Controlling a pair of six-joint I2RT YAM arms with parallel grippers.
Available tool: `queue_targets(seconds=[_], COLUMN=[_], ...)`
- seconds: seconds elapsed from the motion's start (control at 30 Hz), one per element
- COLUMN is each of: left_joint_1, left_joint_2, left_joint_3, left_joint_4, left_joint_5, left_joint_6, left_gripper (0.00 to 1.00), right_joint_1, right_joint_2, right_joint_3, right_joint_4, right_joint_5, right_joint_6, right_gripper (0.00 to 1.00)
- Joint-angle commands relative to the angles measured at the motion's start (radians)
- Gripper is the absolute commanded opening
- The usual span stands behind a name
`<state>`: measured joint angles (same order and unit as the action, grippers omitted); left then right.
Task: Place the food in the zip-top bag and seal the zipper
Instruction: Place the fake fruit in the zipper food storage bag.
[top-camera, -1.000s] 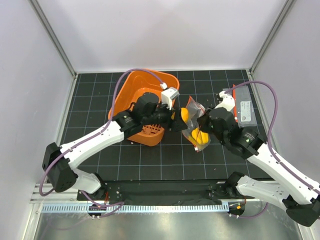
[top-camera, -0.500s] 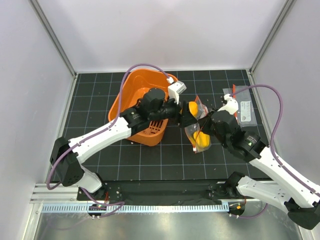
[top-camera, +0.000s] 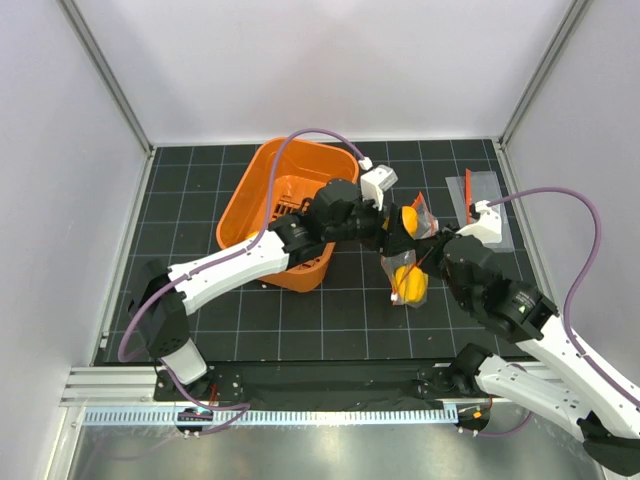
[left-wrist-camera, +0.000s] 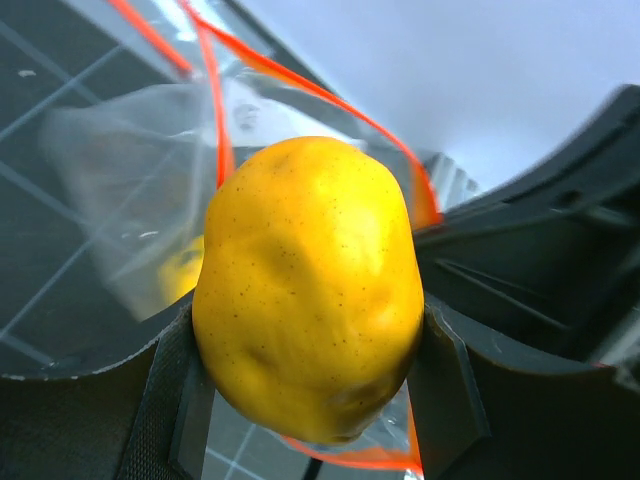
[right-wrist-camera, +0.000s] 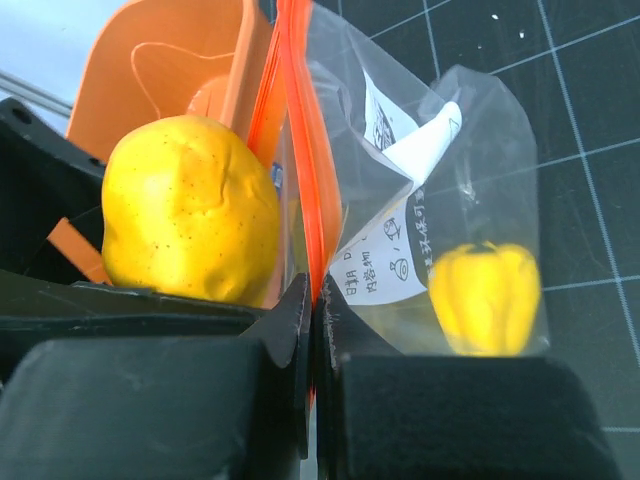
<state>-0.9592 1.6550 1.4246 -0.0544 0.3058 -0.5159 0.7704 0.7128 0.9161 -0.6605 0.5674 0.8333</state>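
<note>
While the left gripper (top-camera: 403, 222) clamps a yellow toy lemon (top-camera: 409, 216) at the mouth of the zip-top bag (top-camera: 405, 262), the right gripper (top-camera: 428, 247) holds that bag up beside the orange basket (top-camera: 262, 195). Left wrist: fingers (left-wrist-camera: 178, 400) squeeze the lemon between the red-orange zipper (left-wrist-camera: 215, 110) strips. Right wrist: jaws pinched together on the zipper, and a yellow toy pepper (right-wrist-camera: 485, 295) lies inside the bag.

Black gridded mat (top-camera: 180, 200) — orange basket (top-camera: 250, 200) and labelled pouch (top-camera: 482, 188) on it.
</note>
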Motion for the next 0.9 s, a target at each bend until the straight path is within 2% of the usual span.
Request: queue_targets(seconds=[0.0,0.1,0.33,0.4,0.63,0.87], left_joint_1=[-0.029,-0.044,-0.084,-0.099,-0.124,-0.159], left_joint_2=[-0.020,-0.034,-0.095,-0.113,-0.126,-0.054], left_joint_3=[0.056,0.071,0.068,0.074,0.077,0.089], left_joint_4=[-0.051,-0.129,-0.179,-0.180,-0.125,-0.064], left_joint_5=[-0.185,-0.375,-0.559,-0.551,-0.278,-0.212], left_joint_6=[0.059,0.106,0.157,0.166,0.123,0.108], left_gripper=[0.02,0.02,0.03,0.04,0.04,0.04], right_joint_1=[-0.003,-0.002,-0.002,-0.003,-0.002,-0.002], right_joint_2=[0.010,0.025,0.031,0.030,0.010,-0.070], right_joint_3=[0.007,0.015,0.017,0.017,0.010,-0.042], right_joint_4=[0.039,0.019,0.022,0.022,0.024,0.061], right_joint_5=[0.063,0.071,0.069,0.071,0.072,0.088], right_joint_6=[0.013,0.010,0.001,0.003,0.001,0.004], right_gripper=[0.01,0.01,0.01,0.01,0.01,0.01])
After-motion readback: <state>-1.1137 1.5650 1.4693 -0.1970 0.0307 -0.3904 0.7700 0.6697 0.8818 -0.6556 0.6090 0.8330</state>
